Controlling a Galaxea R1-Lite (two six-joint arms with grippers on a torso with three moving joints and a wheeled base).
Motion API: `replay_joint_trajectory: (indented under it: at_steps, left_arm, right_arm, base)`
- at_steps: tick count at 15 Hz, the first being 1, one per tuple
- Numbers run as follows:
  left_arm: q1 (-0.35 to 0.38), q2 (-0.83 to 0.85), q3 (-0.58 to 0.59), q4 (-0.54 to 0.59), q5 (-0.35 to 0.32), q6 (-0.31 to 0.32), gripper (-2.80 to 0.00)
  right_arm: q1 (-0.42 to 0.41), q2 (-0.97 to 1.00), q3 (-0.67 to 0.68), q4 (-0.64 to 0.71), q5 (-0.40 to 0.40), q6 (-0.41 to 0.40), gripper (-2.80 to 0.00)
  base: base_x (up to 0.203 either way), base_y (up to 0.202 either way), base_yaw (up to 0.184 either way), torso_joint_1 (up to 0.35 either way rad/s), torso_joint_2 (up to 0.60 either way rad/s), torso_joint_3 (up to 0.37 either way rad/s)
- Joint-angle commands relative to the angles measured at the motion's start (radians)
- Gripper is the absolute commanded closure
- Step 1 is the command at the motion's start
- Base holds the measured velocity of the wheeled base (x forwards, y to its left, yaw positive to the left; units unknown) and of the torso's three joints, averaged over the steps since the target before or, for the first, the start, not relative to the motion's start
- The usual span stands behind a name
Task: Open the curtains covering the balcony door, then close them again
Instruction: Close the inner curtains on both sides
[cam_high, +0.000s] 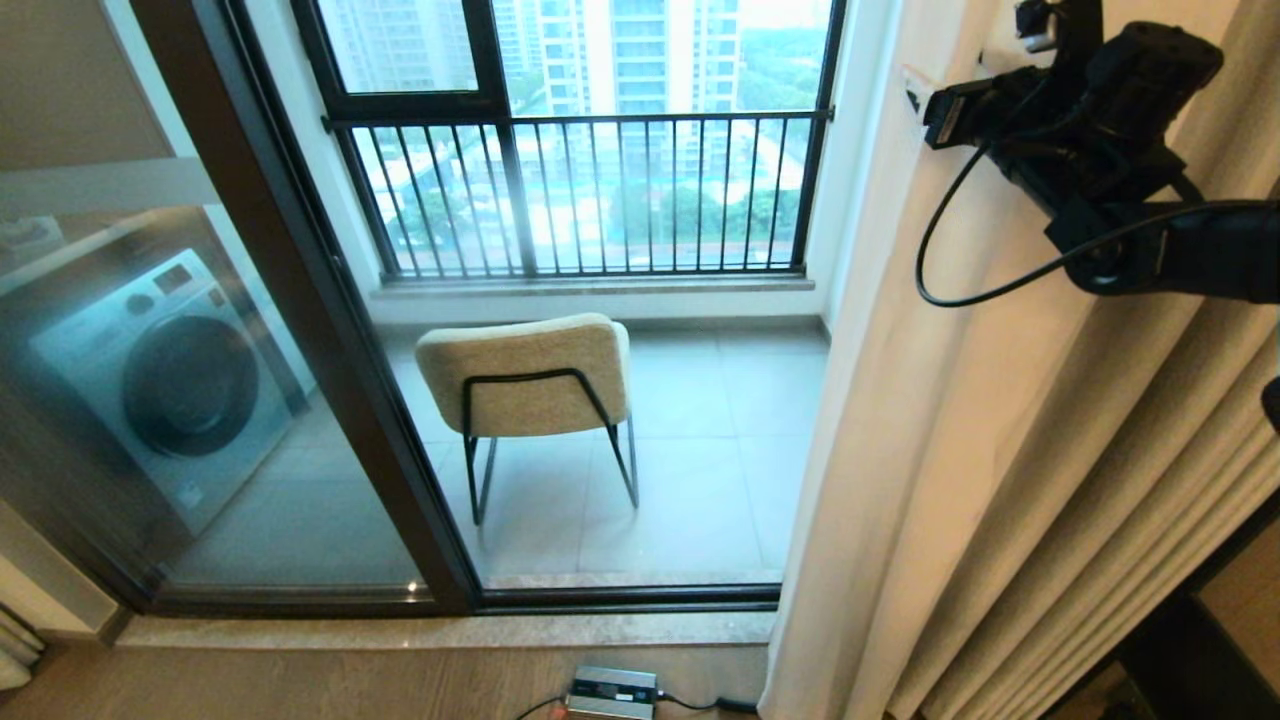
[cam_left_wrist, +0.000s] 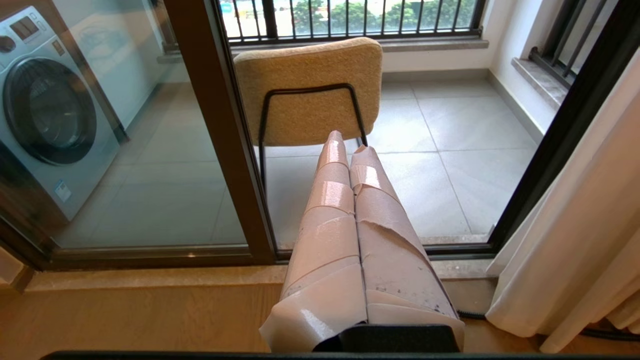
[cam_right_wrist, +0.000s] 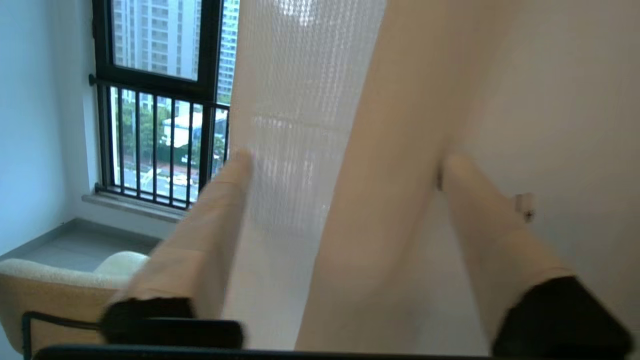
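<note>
Two curtains (cam_high: 1000, 420), one sheer and one thick pleated cream, hang between the spread right gripper (cam_right_wrist: 345, 165); left gripper (cam_left_wrist: 345, 145) is clenched, empty.

Head view high toward balcony door (cam_high: 330, 330); both wrist views nearer, perhaps sharing chair (cam_left_wrist: 307, 90).

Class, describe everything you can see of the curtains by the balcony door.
The curtains hang floor-length at the right of the doorway, gathered in pleats: thick cream-beige drapes with a thin sheer white panel at their edge. The glass is uncovered. The right end effector is open, its fingers straddling the sheer and drape edge.
</note>
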Motion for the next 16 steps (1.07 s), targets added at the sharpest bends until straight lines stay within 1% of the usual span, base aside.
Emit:
replay_joint_trajectory:
  at_steps: [1, 6, 13, 16]
  left_arm:
    - [0.000, 0.000, 0.000, 0.000, 0.000, 0.001, 0.00]
    - [0.000, 0.000, 0.000, 0.000, -0.001, 0.001, 0.00]
    - [0.000, 0.000, 0.000, 0.000, 0.000, 0.001, 0.00]
    - [0.000, 0.000, 0.000, 0.000, 0.000, 0.001, 0.00]
  right_arm:
    - [0.001, 0.015, -0.015, -0.005, 0.000, -0.001, 0.00]
    - [0.001, 0.013, -0.018, -0.027, 0.000, 0.002, 0.00]
    - [0.001, -0.034, -0.011, -0.022, 0.001, 0.005, 0.00]
    - [0.001, -0.084, -0.003, -0.013, 0.002, 0.046, 0.00]
  base:
    - [0.000, 0.000, 0.000, 0.000, 0.00, 0.000]
    - [0.000, 0.000, 0.000, 0.000, 0.00, 0.000]
    - [0.000, 0.000, 0.000, 0.000, 0.00, 0.000]
    - [0.000, 0.000, 0.000, 0.000, 0.00, 0.000]
